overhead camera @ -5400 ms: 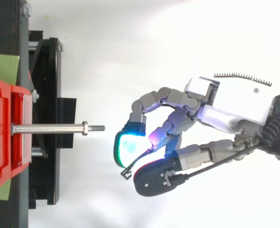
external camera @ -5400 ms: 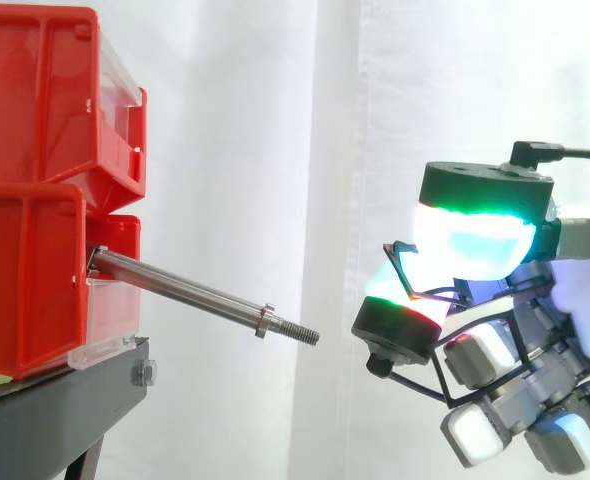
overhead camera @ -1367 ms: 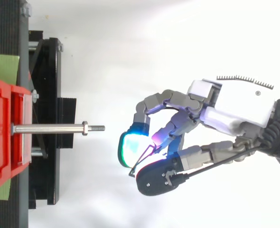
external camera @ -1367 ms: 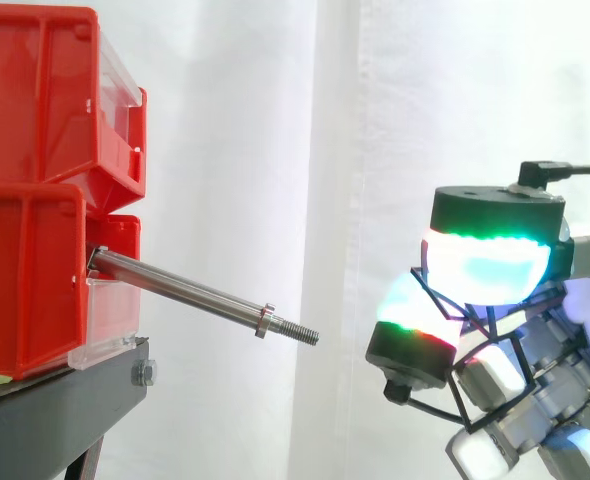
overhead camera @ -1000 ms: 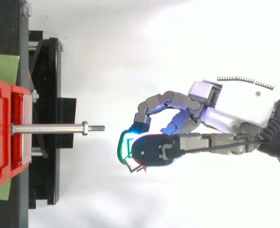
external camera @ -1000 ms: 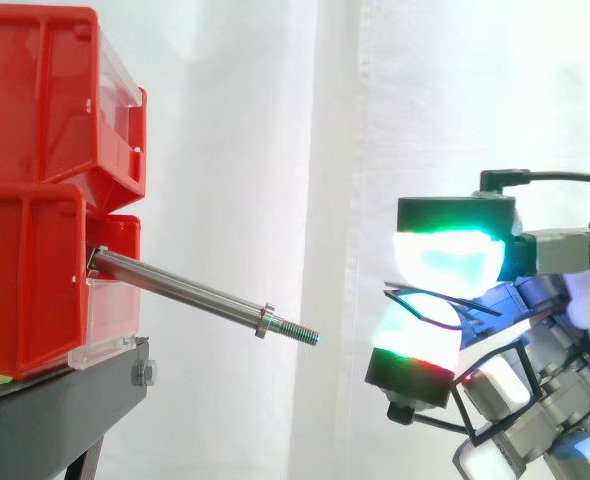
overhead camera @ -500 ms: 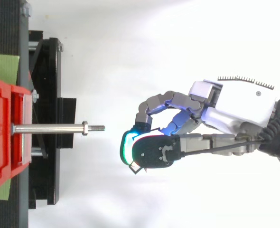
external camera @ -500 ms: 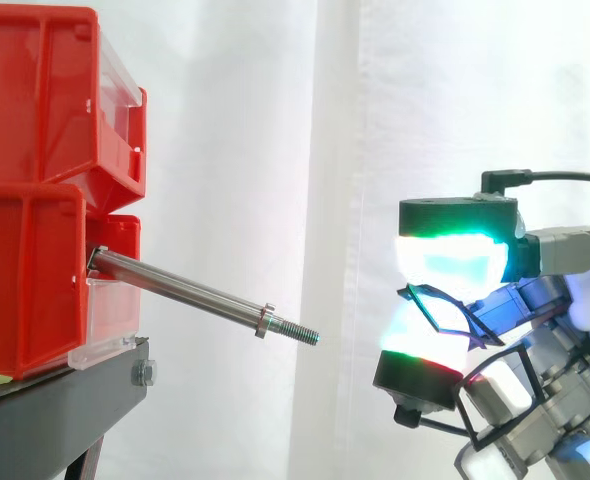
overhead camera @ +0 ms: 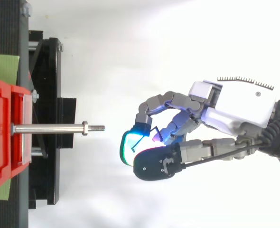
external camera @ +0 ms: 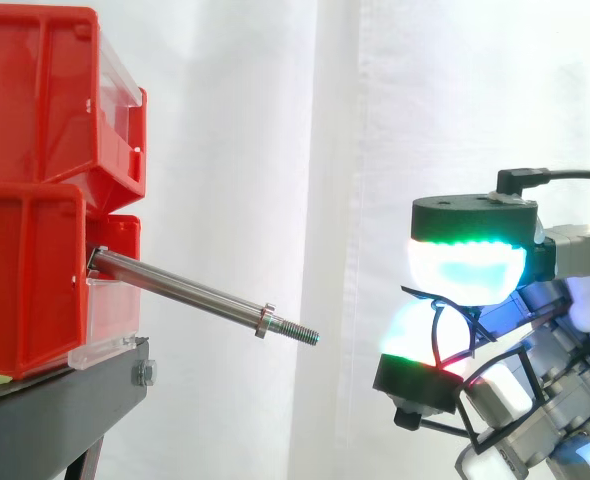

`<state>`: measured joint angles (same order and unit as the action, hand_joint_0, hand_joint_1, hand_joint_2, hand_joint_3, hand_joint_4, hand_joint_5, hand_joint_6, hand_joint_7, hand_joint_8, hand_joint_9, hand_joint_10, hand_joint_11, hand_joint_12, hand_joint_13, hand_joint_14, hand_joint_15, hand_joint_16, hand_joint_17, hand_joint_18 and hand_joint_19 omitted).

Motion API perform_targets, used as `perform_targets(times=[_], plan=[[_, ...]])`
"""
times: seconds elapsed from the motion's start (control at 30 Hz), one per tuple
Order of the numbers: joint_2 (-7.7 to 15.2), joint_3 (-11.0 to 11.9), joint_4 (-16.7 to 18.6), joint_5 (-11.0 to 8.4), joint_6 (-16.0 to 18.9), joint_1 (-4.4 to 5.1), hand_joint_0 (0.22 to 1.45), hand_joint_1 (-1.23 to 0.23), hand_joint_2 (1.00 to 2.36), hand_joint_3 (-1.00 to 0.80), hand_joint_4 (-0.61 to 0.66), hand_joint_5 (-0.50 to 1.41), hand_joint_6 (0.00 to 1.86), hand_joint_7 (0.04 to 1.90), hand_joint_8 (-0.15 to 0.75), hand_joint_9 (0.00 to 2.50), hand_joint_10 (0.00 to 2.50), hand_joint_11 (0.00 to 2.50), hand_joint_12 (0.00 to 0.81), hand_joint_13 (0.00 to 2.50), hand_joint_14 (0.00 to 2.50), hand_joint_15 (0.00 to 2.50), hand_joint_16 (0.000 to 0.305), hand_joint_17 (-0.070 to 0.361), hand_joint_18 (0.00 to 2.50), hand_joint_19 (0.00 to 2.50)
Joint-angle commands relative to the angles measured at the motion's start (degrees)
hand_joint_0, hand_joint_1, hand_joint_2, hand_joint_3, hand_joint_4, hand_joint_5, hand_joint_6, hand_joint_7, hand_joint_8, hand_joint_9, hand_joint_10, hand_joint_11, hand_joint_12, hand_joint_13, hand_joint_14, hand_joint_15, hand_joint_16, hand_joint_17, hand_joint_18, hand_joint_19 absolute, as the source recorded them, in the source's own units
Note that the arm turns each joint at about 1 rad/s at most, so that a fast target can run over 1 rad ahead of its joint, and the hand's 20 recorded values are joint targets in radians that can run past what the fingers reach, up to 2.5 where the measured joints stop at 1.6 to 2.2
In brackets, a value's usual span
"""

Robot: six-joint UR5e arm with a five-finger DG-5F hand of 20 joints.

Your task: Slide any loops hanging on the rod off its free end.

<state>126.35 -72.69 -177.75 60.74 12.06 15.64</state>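
White curtain fills the background. At the left the rod (external camera: pixel 190 292) sticks out bare from the red bins (external camera: pixel 35 200). At the right, well apart from its free end, the hand (overhead camera: pixel 235 107) pinches a thin dark loop (overhead camera: pixel 143 138) between its pads (external camera: pixel 465 262), so the task is not done yet.

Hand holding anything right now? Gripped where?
A thin black loop, pinched between the hand's glowing fingertips, clear of the rod. Which side of it cannot be told.
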Motion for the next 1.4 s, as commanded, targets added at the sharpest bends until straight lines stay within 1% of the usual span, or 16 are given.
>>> perform_targets(times=[0.0, 0.17, 0.3, 0.43, 0.47, 0.5, 0.57, 0.67, 0.9, 1.0, 1.07, 1.17, 1.3, 1.37], plan=[[-0.05, 0.0, -0.23, 0.08, -0.01, -0.09, 0.68, -0.79, 1.02, -0.27, 0.14, -0.19, 0.83, 0.99, 0.312, 0.97, 0.02, 0.71, 0.347, 0.87, 0.01, 0.31, 0.053, 0.119, 0.97, 0.74], [0.03, 0.0, -0.75, 0.08, 0.07, -0.18, 0.7, -0.8, 1.01, -0.33, 0.16, -0.2, 0.83, 0.93, 0.307, 0.94, 0.02, 0.71, 0.347, 0.86, 0.01, 0.3, 0.052, 0.118, 0.96, 0.72], [-0.05, 0.0, -0.75, -0.1, -0.01, -0.26, 0.7, -0.82, 1.01, -0.37, 0.17, -0.2, 0.83, 0.93, 0.307, 0.94, 0.02, 0.72, 0.346, 0.86, 0.01, 0.3, 0.053, 0.118, 0.96, 0.72], [-0.05, 0.0, -0.75, -0.1, -0.1, -0.09, 0.66, -0.76, 1.01, -0.38, 0.17, -0.19, 0.84, 0.99, 0.31, 0.97, 0.02, 0.71, 0.344, 0.86, 0.01, 0.31, 0.052, 0.117, 0.96, 0.73], [-0.05, 0.0, -0.75, -0.1, -0.1, -0.09, 0.64, -0.72, 1.01, -0.36, 0.17, -0.19, 0.84, 1.01, 0.314, 0.98, 0.02, 0.7, 0.347, 0.86, 0.01, 0.31, 0.052, 0.117, 0.96, 0.75], [-0.05, 0.0, -0.75, -0.1, -0.1, -0.09, 0.63, -0.7, 1.01, -0.37, 0.17, -0.19, 0.84, 1.01, 0.313, 0.99, 0.02, 0.7, 0.344, 0.86, 0.01, 0.31, 0.052, 0.117, 0.96, 0.76], [-0.05, -0.09, -0.84, -0.1, -0.01, 0.0, 0.62, -0.6, 1.01, -0.37, 0.16, -0.18, 0.83, 1.03, 0.32, 1.0, 0.02, 0.69, 0.339, 0.86, 0.01, 0.3, 0.052, 0.116, 0.96, 0.77], [-0.05, 0.0, -0.84, -0.1, 0.07, 0.0, 0.62, -0.57, 1.01, -0.36, 0.15, -0.17, 0.82, 1.04, 0.321, 1.02, 0.02, 0.67, 0.335, 0.86, 0.01, 0.3, 0.051, 0.116, 0.96, 0.77], [-0.05, -0.09, -0.84, -0.1, 0.07, 0.0, 0.62, -0.59, 1.02, -0.28, 0.12, -0.16, 0.82, 1.06, 0.324, 1.03, 0.02, 0.68, 0.336, 0.86, 0.01, 0.3, 0.051, 0.115, 0.96, 0.77], [0.03, 0.0, -0.84, -0.1, 0.07, 0.0, 0.61, -0.63, 1.02, -0.24, 0.13, -0.16, 0.83, 1.07, 0.326, 1.02, 0.02, 0.68, 0.339, 0.86, 0.01, 0.3, 0.051, 0.115, 0.97, 0.77], [-0.05, 0.0, -0.84, -0.1, 0.07, 0.0, 0.61, -0.71, 1.02, -0.19, 0.14, -0.17, 0.84, 1.06, 0.322, 1.0, 0.02, 0.69, 0.345, 0.86, 0.01, 0.3, 0.052, 0.117, 0.97, 0.77], [0.03, 0.0, -0.84, -0.1, 0.07, 0.0, 0.62, -0.73, 1.02, -0.17, 0.13, -0.18, 0.85, 1.05, 0.319, 1.0, 0.02, 0.7, 0.347, 0.86, 0.01, 0.3, 0.052, 0.117, 0.97, 0.76], [-0.05, 0.0, -2.51, -0.01, 0.07, 0.0, 0.62, -0.75, 1.02, -0.14, 0.11, -0.17, 0.85, 1.05, 0.322, 1.03, 0.02, 0.71, 0.35, 0.86, 0.01, 0.29, 0.052, 0.117, 0.97, 0.75], [-0.05, 0.0, -2.6, -0.1, 0.07, 0.0, 0.61, -0.74, 1.02, -0.1, 0.08, -0.17, 0.85, 1.07, 0.321, 1.07, 0.02, 0.71, 0.353, 0.87, 0.01, 0.29, 0.053, 0.118, 0.98, 0.75]])
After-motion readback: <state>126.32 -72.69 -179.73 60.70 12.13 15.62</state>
